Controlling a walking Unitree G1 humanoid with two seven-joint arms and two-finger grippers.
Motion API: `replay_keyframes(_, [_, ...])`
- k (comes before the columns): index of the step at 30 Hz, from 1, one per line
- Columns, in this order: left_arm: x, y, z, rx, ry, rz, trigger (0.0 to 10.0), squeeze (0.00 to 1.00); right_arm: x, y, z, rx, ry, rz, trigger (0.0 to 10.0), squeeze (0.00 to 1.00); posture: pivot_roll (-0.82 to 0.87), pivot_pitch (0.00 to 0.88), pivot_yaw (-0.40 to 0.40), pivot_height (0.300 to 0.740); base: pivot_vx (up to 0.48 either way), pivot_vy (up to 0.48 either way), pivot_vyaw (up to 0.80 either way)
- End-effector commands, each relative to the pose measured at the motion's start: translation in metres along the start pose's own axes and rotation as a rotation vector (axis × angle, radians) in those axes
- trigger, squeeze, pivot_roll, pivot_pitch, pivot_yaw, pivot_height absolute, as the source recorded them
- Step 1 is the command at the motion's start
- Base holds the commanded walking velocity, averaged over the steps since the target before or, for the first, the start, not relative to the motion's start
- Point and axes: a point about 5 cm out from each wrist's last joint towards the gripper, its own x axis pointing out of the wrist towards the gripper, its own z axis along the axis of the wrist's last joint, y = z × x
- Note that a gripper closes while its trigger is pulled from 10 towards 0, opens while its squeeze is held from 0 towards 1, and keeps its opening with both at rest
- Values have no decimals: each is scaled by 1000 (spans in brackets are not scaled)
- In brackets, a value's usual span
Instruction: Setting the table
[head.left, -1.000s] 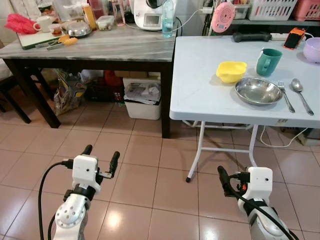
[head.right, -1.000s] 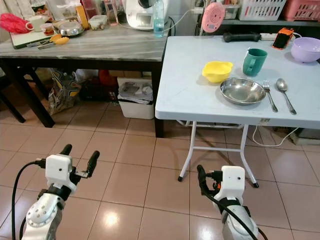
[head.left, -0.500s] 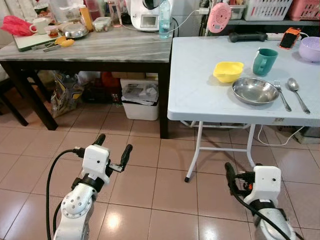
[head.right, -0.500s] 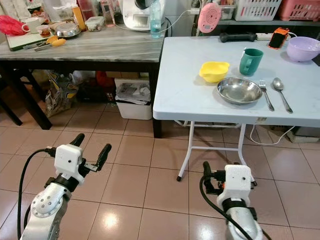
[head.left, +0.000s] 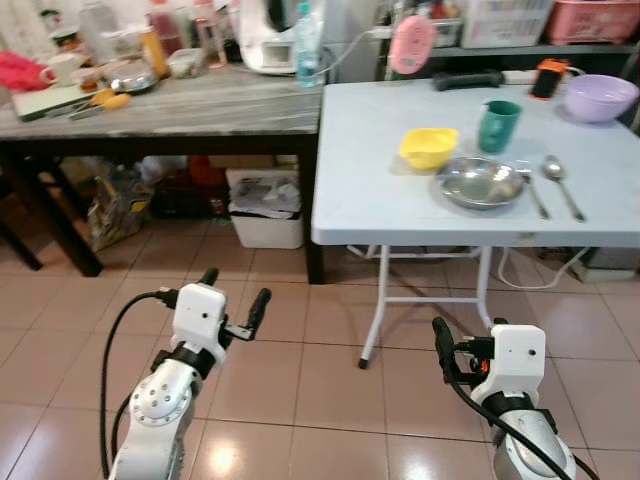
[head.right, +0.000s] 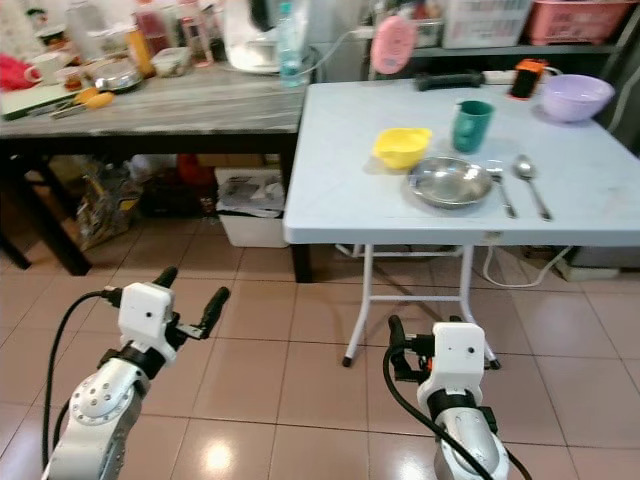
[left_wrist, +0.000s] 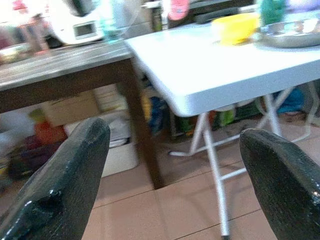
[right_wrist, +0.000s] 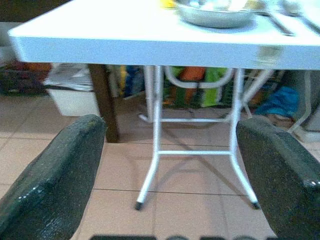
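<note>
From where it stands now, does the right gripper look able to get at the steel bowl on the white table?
Probably not yet: the right gripper hangs open, at about table height, short of the white folding table, while the steel bowl sits up on top.

A home kitchen and dining corner: tiled floor (head.left: 300, 370), a dark table (head.left: 170, 105) crowded with a food processor (head.left: 268, 35), bottles and jars, and a white folding table (head.left: 380, 190) bearing a steel bowl (head.left: 480, 183), mug (head.left: 497, 125), fork and spoon.

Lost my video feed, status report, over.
Left gripper and right gripper open, empty, at about table height. Steel plate, fork, spoon laid on white table. Path ahead open.
</note>
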Motion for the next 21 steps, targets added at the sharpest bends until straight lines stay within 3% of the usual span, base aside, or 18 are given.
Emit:
replay_keyframes(1, [2, 2, 1, 3, 11, 6, 10000, 0, 0, 1, 9, -11, -34, -4, 10000, 0, -120, 0, 79, 740, 0, -401, 0])
replay_keyframes(17, [9, -2, 7, -4, 8, -10, 10000, 0, 2, 4, 20, -26, -73, -15, 10000, 0, -127, 0, 88, 740, 0, -417, 0])
replay_keyframes(21, [14, -6, 14, -44, -20, -29, 10000, 0, 2, 6, 23, -31, -85, -17, 10000, 0, -125, 0, 86, 740, 0, 0, 0])
